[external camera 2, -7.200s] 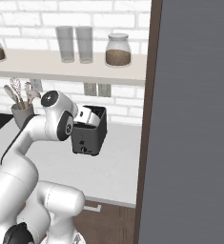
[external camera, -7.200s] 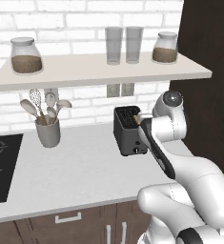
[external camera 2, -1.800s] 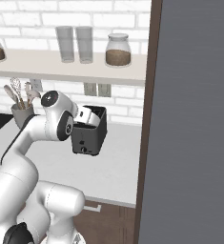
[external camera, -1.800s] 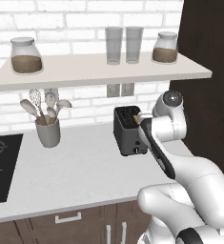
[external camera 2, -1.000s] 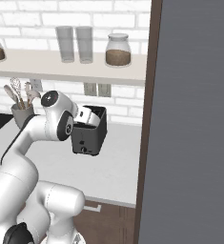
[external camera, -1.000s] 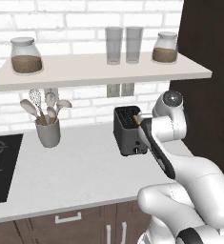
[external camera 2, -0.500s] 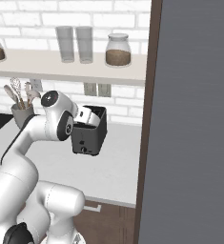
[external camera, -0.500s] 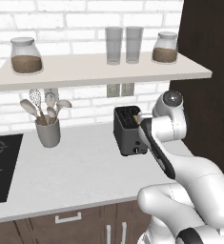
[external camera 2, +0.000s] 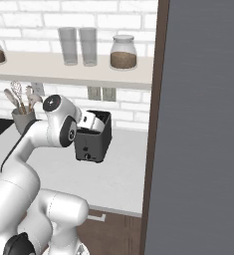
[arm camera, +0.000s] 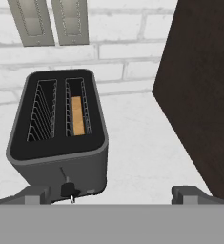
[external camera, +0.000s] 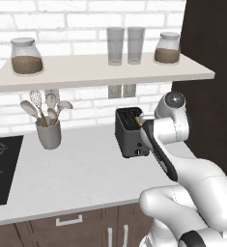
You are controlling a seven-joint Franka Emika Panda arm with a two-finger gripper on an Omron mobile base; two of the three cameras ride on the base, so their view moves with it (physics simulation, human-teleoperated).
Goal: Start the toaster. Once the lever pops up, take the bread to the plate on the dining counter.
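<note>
Hand view shows your hand (arm camera: 118, 194), fingers apart, above the toaster (arm camera: 61, 138) with bread (arm camera: 76, 116) sunk in: you're likely waiting for pop-up, then grip the slice.

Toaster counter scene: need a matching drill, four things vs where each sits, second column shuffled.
Things:
1. bread
2. utensil crock
3. two empty glasses
4. cooktop

Places:
A. on the wall shelf, between the two jars
B. set into the counter at the far left of the left base view
C. down in one slot of the toaster
D. on the counter, left of the toaster, under the shelf

Pairs: 1-C, 2-D, 3-A, 4-B
</note>
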